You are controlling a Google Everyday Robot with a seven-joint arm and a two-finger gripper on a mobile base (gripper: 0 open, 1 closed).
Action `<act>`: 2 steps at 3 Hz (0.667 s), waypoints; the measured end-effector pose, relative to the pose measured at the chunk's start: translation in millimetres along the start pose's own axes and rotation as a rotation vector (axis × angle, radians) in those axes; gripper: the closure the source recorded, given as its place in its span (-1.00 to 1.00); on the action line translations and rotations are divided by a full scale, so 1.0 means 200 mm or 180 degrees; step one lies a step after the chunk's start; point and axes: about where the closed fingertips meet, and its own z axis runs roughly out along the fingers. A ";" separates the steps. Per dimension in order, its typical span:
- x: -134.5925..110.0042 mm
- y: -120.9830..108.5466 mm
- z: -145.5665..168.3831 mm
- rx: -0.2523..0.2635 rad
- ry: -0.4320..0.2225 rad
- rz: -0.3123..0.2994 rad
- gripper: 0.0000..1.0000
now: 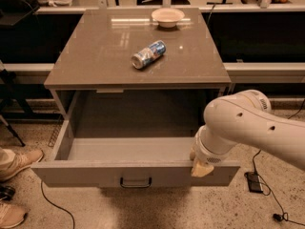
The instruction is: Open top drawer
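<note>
- Where the white rounded arm [248, 123] ends, its beige-tipped gripper [201, 168] sits at the front top edge of the wide grey top drawer [71, 173], at 4 o'clock; parted or closed, I cannot tell
- that drawer stands pulled out at 6 o'clock, deep plain box showing; black bar handle [136, 182] on its front
- blue-and-white can [148, 54] lies on the grey-brown tabletop [95, 56] at centre; pale round bowl [167, 17] at 12 o'clock

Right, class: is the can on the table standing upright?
No: the can lies on its side; the gripper is at the front edge of the top drawer.
</note>
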 end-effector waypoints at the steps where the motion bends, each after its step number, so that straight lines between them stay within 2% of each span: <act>1: 0.00 0.00 0.00 0.0004 0.0003 -0.0003 -0.28; 2: 0.00 0.00 -0.01 0.0008 0.0007 -0.0006 -0.73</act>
